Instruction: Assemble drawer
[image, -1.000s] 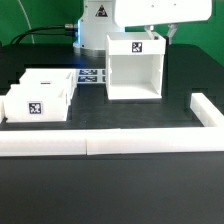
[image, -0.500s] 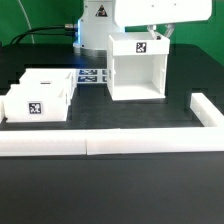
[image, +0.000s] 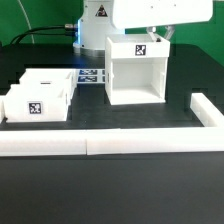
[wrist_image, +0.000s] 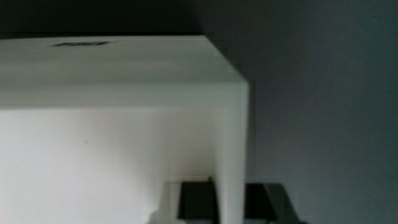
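Pinching a thin white edge of the drawer housing (image: 134, 78) from above: gripper (image: 160, 35) at the housing's top, toward the exterior view's right, one dark fingertip (wrist_image: 192, 203) tight against each face of that edge in the wrist view. Stands upright on the black table (image: 110, 190), open front facing the low border wall (image: 100, 144), a bare strip of table between them. Two open-top trays (image: 40, 95) close together, one behind the other, well apart from the housing on the exterior view's left; marker board (image: 92, 76) in the gap between, farther back. Border wall's side arm closing off the exterior view's right, near the housing.
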